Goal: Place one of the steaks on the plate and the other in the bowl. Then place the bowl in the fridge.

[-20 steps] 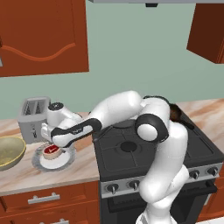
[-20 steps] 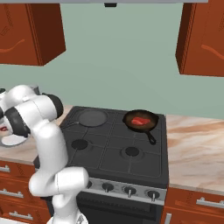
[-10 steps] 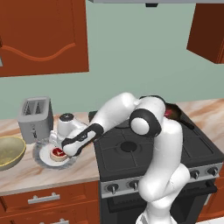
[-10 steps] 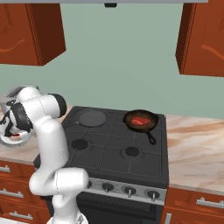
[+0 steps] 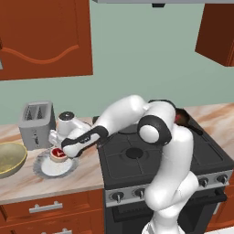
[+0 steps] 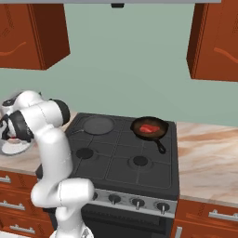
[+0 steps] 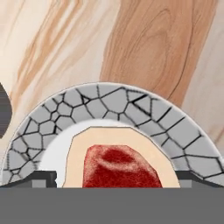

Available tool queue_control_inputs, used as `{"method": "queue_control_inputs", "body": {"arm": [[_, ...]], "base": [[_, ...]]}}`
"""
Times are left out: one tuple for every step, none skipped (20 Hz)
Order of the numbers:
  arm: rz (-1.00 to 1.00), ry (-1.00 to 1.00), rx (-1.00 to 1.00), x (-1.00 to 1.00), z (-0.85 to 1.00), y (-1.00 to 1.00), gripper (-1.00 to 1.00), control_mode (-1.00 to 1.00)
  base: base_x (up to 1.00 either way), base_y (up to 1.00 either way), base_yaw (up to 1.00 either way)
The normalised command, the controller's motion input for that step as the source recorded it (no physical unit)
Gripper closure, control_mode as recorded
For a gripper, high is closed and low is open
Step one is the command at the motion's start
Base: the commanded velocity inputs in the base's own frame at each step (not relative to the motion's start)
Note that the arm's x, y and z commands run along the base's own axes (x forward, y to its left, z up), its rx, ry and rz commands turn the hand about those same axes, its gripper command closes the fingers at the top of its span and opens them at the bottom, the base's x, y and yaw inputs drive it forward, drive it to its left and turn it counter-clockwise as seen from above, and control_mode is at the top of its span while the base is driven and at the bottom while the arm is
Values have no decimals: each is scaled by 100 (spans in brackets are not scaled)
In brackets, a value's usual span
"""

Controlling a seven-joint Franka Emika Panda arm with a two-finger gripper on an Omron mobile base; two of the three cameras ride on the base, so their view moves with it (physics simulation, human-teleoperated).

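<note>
My pincer (image 5: 58,151) holds the small flat red raw steak (image 7: 119,168) just above the round white grey-rimmed plate (image 7: 109,103); soft and slick, I'd judge, best pinched across its fat rim.

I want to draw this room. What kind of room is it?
It looks like a kitchen. There is a black stove with a frying pan on it, a silver toaster on the counter, and red-brown wooden cabinets on the wall.
</note>
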Motion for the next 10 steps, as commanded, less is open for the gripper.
{"method": "queue_control_inputs", "body": {"arm": [[0, 19, 0, 34, 0, 0, -100, -100], [0, 32, 0, 35, -7, 0, -100, -100], [0, 51, 0, 23, -33, 0, -100, -100], [1, 59, 0, 11, -55, 0, -100, -100], [0, 63, 0, 13, -83, 0, -100, -100], [0, 62, 0, 26, -100, 0, -100, -100], [0, 55, -2, 41, -100, 0, -100, -100], [0, 44, -5, 61, -100, 16, -100, -100], [0, 23, -15, 61, -100, 59, -100, -100], [1, 17, -15, 52, -100, 64, -100, -100]], "base": [[0, 0, 0], [0, 0, 0], [0, 0, 0], [0, 0, 0], [0, 0, 0], [0, 0, 0], [0, 0, 0], [0, 0, 0], [0, 0, 0], [0, 0, 0]]}}
